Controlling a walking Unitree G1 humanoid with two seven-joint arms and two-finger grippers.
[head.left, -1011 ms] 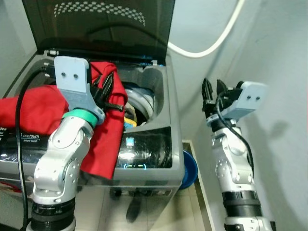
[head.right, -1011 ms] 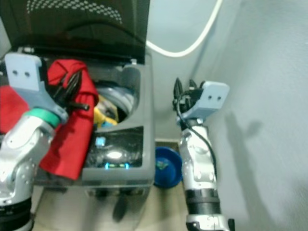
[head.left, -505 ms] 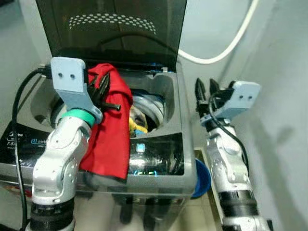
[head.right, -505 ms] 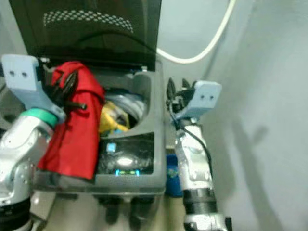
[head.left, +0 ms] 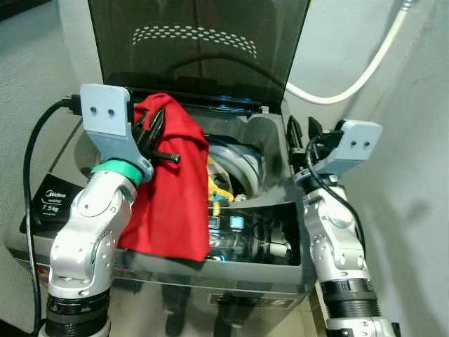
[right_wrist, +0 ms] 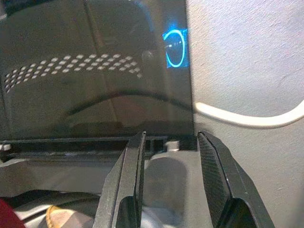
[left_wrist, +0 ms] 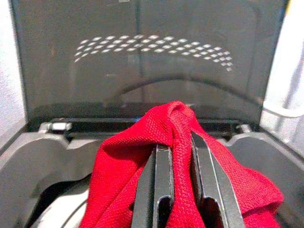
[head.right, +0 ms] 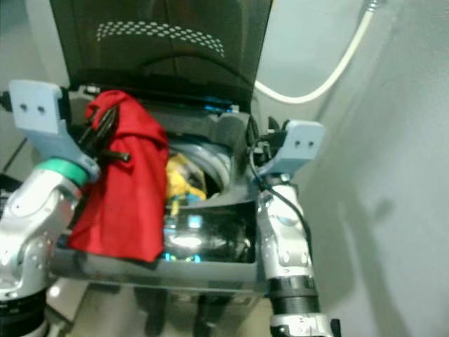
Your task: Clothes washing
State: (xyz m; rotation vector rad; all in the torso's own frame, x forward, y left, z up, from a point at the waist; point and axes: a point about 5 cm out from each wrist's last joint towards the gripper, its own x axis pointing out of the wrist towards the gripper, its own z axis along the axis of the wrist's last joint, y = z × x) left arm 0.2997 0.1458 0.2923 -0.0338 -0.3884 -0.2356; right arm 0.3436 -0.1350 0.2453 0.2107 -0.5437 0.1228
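A red garment hangs from my left gripper, which is shut on its top fold above the left side of the open washing machine. The cloth drapes down over the machine's front edge. In the left wrist view the black fingers pinch the red garment. Yellow laundry lies inside the drum. My right gripper is open with nothing in it, raised at the machine's right rear corner; its fingers point at the lid.
The dark see-through lid stands upright behind the drum. A white hose curves along the wall at the right. The lit control panel faces me at the front. A wall is close on the right.
The camera has shifted, so the machine sits more centred and nearer. The red garment now hangs more bunched from my left gripper. The right gripper stays open.
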